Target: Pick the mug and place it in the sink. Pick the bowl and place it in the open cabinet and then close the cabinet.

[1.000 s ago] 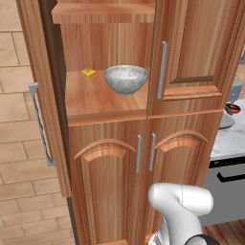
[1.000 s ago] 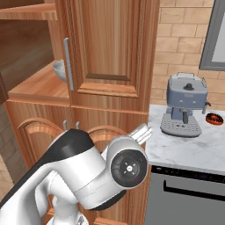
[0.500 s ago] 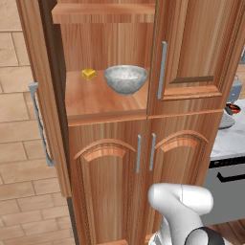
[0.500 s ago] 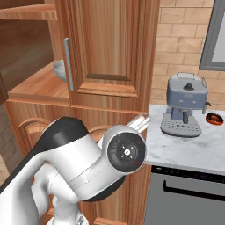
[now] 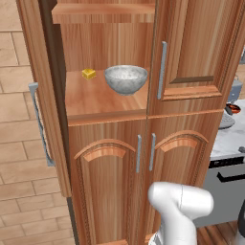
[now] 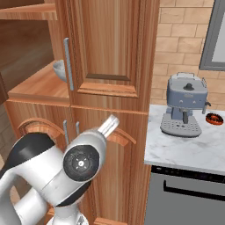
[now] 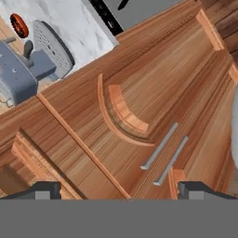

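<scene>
So: cabinet (image 5: 110, 95) has its left door swung wide, right door shut. Bowl (image 5: 126, 79) already sits on the cabinet's shelf, beside a small yellow block (image 5: 88, 73), so placing looks done. Closing that door is what's left. My gripper (image 7: 119, 191) is spread wide, holding nothing, facing the low arched doors (image 7: 139, 116).
</scene>
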